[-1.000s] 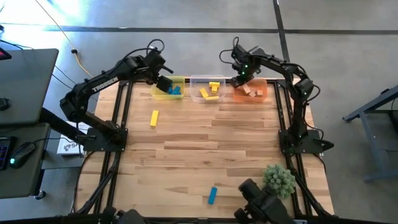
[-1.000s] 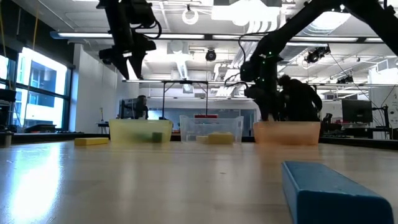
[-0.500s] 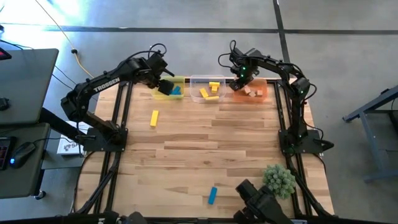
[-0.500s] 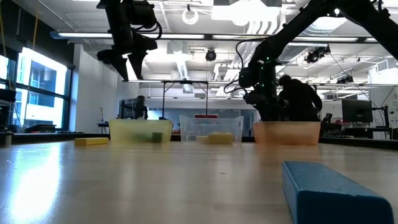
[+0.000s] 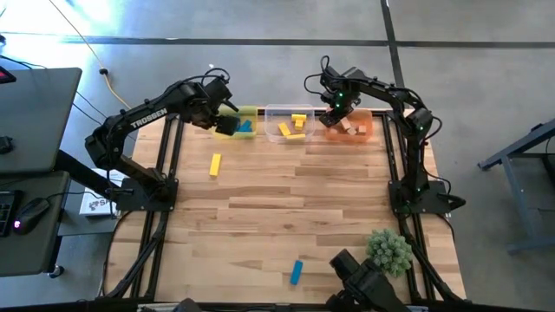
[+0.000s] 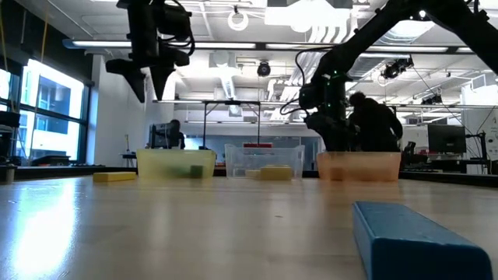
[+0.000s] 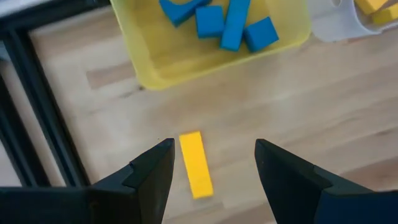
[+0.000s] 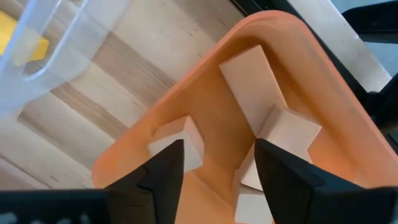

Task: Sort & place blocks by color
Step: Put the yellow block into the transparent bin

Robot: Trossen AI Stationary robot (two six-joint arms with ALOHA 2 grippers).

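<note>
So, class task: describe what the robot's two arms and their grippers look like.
Both arms are black and jointed. The left arm carries white TROSSEN lettering; the right arm shows a green light near its wrist. Thin cables loop above each wrist. Each gripper has two dark, wedge-shaped fingers.

Three bins stand in a row at the table's far edge: a translucent yellow bin (image 5: pixel 245 113) with blue blocks (image 7: pixel 231 25), a clear bin (image 5: pixel 276 113) with yellow blocks (image 5: pixel 293 126), an orange bin (image 8: pixel 323 106) with tan blocks (image 8: pixel 249 81). The pale striped wood table (image 5: pixel 286 208) bears one yellow bar (image 5: pixel 215 165), one blue bar (image 5: pixel 297 271) and a green plant ball (image 5: pixel 389 250). The arms are black.
</note>
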